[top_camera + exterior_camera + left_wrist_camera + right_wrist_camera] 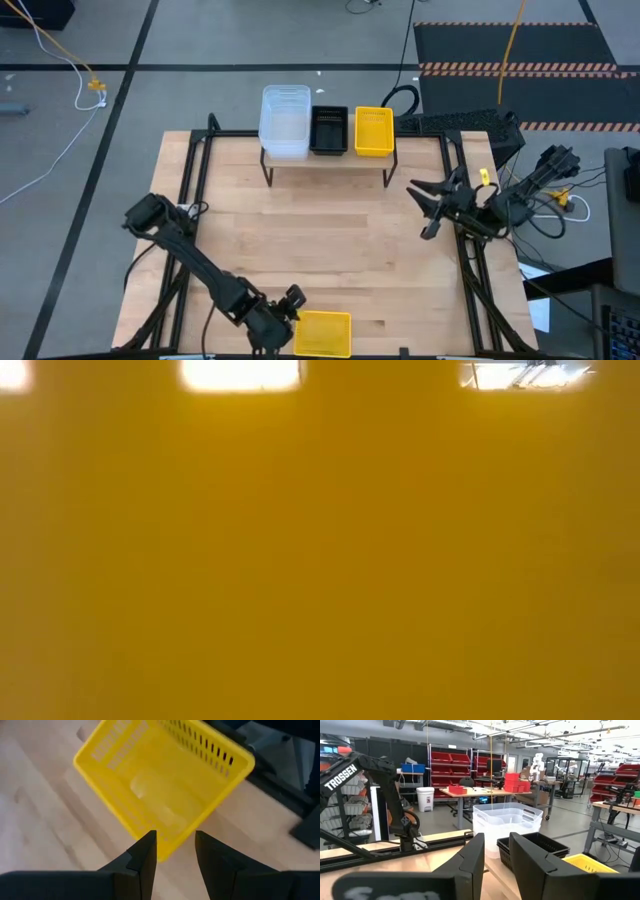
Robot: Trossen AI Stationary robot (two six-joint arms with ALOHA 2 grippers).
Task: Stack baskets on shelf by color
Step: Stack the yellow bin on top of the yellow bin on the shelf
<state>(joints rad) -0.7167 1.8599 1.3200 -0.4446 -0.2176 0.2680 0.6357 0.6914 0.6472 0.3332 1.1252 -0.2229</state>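
We count 3 groups already on the shelf (325,160), which stands at the middle of the bench's (330,240) far edge: a stack of clear baskets (285,122) toward the far left, black baskets (329,130) in the middle, and a yellow basket (374,131) on the right. 1 more yellow basket (322,333) sits at the bench's near edge (so close to the low camera that it fills that view with yellow). We judge the sorting nearly done, with this last basket left to carry to the yellow pile.

Our left gripper (175,852) hovers by that basket's far left corner, jaws spread a little and holding nothing. Our right gripper (496,857) waits near the bench's right edge, facing the shelf, jaws likewise apart and empty.
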